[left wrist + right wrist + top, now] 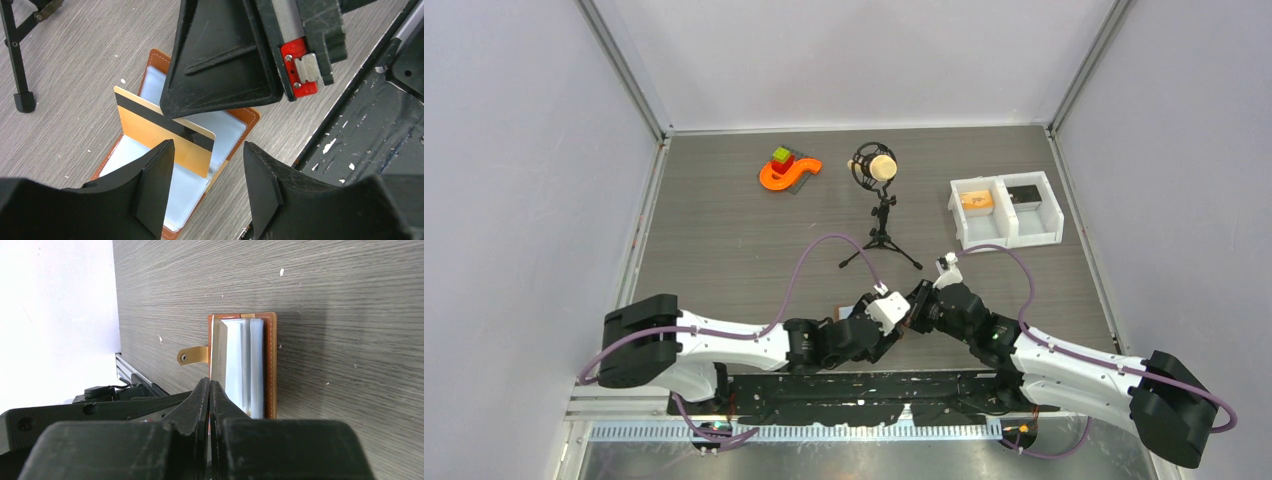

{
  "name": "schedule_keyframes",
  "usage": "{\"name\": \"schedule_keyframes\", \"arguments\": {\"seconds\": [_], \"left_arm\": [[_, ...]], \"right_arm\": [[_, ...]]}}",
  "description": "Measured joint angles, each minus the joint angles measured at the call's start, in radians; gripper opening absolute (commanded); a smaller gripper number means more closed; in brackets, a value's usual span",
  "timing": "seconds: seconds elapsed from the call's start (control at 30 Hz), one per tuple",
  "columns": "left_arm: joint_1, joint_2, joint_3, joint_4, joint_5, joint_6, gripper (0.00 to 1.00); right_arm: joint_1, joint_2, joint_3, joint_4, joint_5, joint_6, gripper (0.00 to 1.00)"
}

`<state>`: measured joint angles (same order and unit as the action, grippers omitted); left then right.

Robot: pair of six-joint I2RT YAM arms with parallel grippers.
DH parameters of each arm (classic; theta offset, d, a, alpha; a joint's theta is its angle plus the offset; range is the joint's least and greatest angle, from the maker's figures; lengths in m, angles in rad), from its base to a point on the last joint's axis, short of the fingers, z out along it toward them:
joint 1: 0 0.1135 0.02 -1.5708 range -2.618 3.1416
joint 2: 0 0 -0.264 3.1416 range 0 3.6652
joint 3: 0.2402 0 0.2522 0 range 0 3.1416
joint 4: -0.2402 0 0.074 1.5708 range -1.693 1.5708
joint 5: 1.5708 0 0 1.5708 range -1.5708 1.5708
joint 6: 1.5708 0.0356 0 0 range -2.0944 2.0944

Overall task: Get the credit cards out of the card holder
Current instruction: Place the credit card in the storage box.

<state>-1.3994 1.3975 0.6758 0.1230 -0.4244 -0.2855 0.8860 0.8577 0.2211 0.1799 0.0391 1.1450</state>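
Right pincer [210, 386] pinches a gold card [150, 132] standing up from the open card holder [227, 130]; left pincer [207, 152] gapes beside it. Next, lifting it fully clear seems needed.

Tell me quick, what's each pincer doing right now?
Left pincer: open, holding nothing.
Right pincer: shut on the credit card, which stands up out of the open card holder.

Left wrist view: right gripper [172, 112] covers card holder's [227, 130] far end, part of card's [150, 132] top edge. Top view: both hidden.
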Motion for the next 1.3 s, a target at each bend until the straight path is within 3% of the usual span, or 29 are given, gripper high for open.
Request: {"name": "schedule_keyframes", "arguments": {"seconds": [0.27, 0.33, 0.43, 0.5, 0.6, 0.73, 0.9, 1.3], "left_arm": [[-0.01, 0.047, 0.013, -0.001, -0.073, 0.002, 0.48], [-0.021, 0.054, 0.013, -0.002, -0.102, 0.005, 0.38], [-0.038, 0.056, 0.013, -0.002, -0.14, 0.01, 0.11], [-0.047, 0.056, 0.013, -0.003, -0.155, 0.014, 0.0], [-0.051, 0.055, 0.013, -0.02, -0.191, 0.02, 0.0], [-0.049, 0.036, 0.013, -0.068, -0.214, 0.0, 0.0], [-0.043, -0.065, -0.001, -0.102, -0.196, -0.036, 0.0], [0.122, -0.367, -0.183, -0.055, 0.033, -0.154, 0.0]], "right_arm": [[0.0, -0.001, 0.0, 0.0, 0.0, 0.019, 0.05], [0.0, -0.001, 0.0, 0.0, 0.0, 0.022, 0.05], [0.0, 0.0, 0.0, 0.001, 0.0, 0.025, 0.05], [0.0, 0.0, 0.0, 0.01, 0.0, 0.024, 0.05], [-0.004, 0.0, 0.0, 0.011, 0.001, 0.008, 0.06], [-0.005, -0.018, 0.014, -0.018, 0.0, -0.037, 0.17], [-0.005, -0.154, 0.042, -0.048, 0.023, -0.144, 0.34], [-0.006, -0.377, 0.055, -0.115, 0.006, -0.47, 0.48]]}}
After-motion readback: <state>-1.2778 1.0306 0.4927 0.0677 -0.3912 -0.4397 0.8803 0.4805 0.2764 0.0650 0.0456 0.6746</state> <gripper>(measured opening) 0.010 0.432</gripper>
